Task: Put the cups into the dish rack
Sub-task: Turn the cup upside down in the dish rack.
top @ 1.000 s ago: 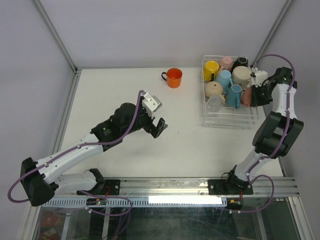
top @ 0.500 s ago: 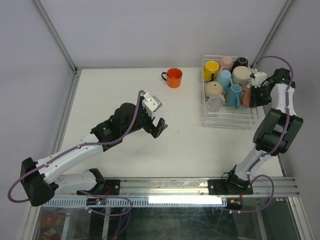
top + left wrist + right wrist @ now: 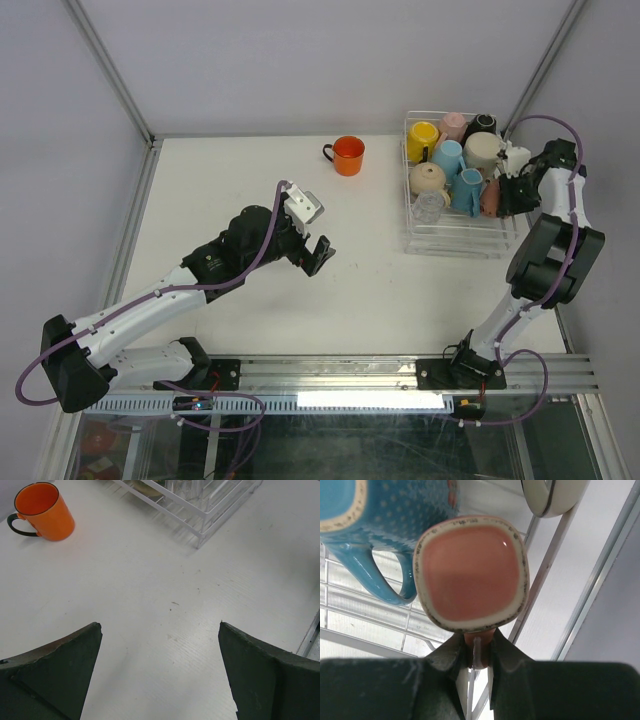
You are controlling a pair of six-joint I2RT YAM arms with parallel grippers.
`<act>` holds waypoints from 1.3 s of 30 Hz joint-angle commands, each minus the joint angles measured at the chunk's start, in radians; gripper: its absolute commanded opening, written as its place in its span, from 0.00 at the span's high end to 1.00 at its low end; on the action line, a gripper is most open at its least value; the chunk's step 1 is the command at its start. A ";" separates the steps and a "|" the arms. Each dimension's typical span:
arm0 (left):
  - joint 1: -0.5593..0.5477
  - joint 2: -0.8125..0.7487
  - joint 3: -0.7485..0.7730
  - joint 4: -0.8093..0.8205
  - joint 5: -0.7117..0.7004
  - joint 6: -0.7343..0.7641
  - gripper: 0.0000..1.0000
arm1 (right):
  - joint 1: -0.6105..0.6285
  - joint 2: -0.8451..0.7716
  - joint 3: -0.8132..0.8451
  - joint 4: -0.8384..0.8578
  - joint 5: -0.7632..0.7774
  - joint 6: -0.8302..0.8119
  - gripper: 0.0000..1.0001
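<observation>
Cups already fill most of the dish rack (image 3: 455, 252). The one in hand is the pink mug (image 3: 472, 572), held at the rack's side nearest the right arm, just beside a blue dotted mug (image 3: 395, 510) and near a cream mug (image 3: 547, 495). The right gripper (image 3: 479, 652) is pinched shut on the pink handle, with the mug's base turned to the wrist camera. Whether the mug rests on the rack's wires I cannot tell.

To finish this placement well, I judge the arm should ease the mug down until the wires carry it. It should keep clear of the blue mug's handle (that loop sits very close), then part the fingers and back straight out of the rack so nothing is dragged.

The left gripper (image 3: 160, 625) hangs spread wide and empty, well apart from the rack. The orange mug (image 3: 348, 155) stands upright on the table, well to the rack's left in the top view, not yet loaded.

Against the frame of a second ago, the right wrist has swung a little nearer the rack, while the pink mug has scarcely shifted. The left arm and the orange mug are where they were.
</observation>
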 commanded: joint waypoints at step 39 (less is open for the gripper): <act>0.013 -0.038 -0.003 0.037 -0.016 0.020 0.01 | 0.025 -0.337 0.010 -0.023 -0.121 -0.018 0.46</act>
